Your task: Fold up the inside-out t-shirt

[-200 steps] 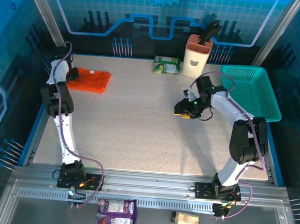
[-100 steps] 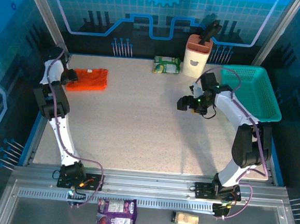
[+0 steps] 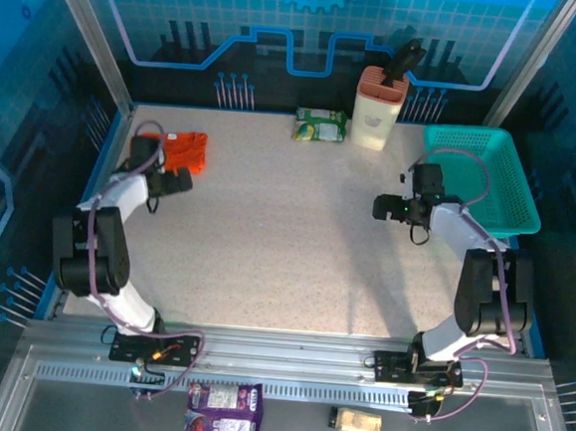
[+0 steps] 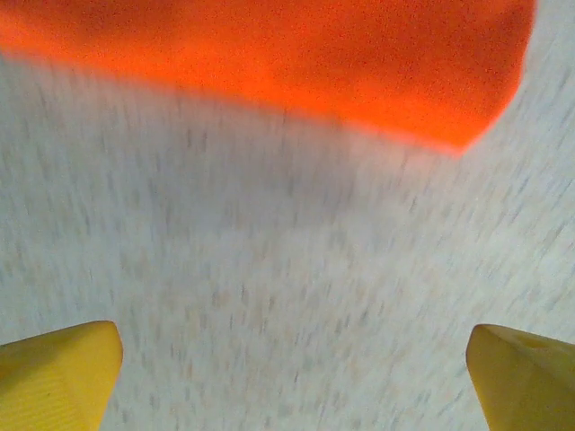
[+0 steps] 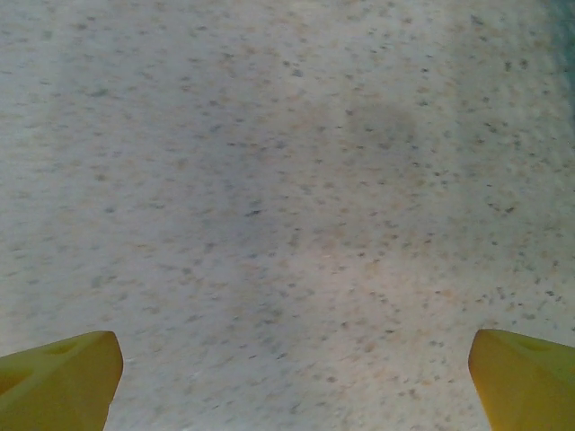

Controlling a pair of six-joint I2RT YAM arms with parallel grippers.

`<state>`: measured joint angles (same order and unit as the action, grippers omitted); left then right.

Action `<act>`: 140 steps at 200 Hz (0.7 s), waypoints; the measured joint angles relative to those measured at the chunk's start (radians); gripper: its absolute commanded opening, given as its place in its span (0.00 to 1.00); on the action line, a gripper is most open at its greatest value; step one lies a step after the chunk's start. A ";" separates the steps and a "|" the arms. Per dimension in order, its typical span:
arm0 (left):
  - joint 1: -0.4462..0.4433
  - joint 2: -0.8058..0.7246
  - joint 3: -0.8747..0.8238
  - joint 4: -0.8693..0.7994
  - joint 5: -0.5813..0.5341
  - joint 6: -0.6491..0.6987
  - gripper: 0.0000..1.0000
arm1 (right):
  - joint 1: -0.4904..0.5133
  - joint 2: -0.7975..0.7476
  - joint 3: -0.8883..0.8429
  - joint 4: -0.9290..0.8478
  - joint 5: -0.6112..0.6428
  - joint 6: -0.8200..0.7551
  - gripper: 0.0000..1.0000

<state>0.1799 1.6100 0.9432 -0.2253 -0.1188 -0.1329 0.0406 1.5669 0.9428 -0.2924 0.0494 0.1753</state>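
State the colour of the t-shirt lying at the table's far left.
The t-shirt is plain bright orange, which shows best in the left wrist view.

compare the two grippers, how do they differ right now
The left gripper is near the table's far-left corner, the right gripper right of centre, by the teal basket. Ahead of the left gripper lies the orange shirt; ahead of the right gripper, bare table. Both are wide open, holding nothing.

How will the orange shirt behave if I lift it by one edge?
Probably floppy: the shirt lies folded into a flat rectangle, so it would likely sag open. Likely light; thin cloth should slide easily on the smooth table.
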 measured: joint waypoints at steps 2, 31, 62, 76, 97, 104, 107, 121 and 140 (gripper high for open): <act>-0.004 -0.010 -0.024 0.015 -0.005 0.000 0.99 | -0.004 0.000 -0.015 0.024 0.000 -0.004 0.99; -0.034 -0.122 -0.305 0.247 -0.012 0.012 0.99 | -0.018 -0.003 -0.175 0.290 -0.002 -0.049 1.00; -0.031 -0.210 -0.465 0.523 0.063 0.023 0.99 | -0.019 -0.003 -0.268 0.529 -0.001 -0.084 1.00; -0.029 -0.198 -0.469 0.644 0.122 0.015 0.99 | -0.019 -0.004 -0.299 0.622 -0.007 -0.100 1.00; -0.027 -0.144 -0.454 0.759 0.190 0.009 0.99 | -0.018 -0.016 -0.367 0.746 -0.030 -0.122 1.00; -0.027 -0.128 -0.450 0.776 0.210 0.008 0.99 | -0.018 -0.023 -0.393 0.783 -0.039 -0.129 1.00; -0.027 -0.123 -0.450 0.784 0.217 0.008 0.99 | -0.018 -0.026 -0.403 0.798 -0.043 -0.132 1.00; -0.027 -0.116 -0.452 0.810 0.253 0.009 0.99 | -0.018 -0.034 -0.442 0.858 -0.061 -0.143 1.00; -0.030 -0.117 -0.487 0.912 0.287 0.016 0.99 | -0.018 -0.036 -0.481 0.942 -0.068 -0.151 1.00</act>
<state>0.1501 1.4933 0.4564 0.6872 0.1680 -0.1165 0.0231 1.5307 0.4618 0.6498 -0.0181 0.0246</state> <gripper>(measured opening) 0.992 0.996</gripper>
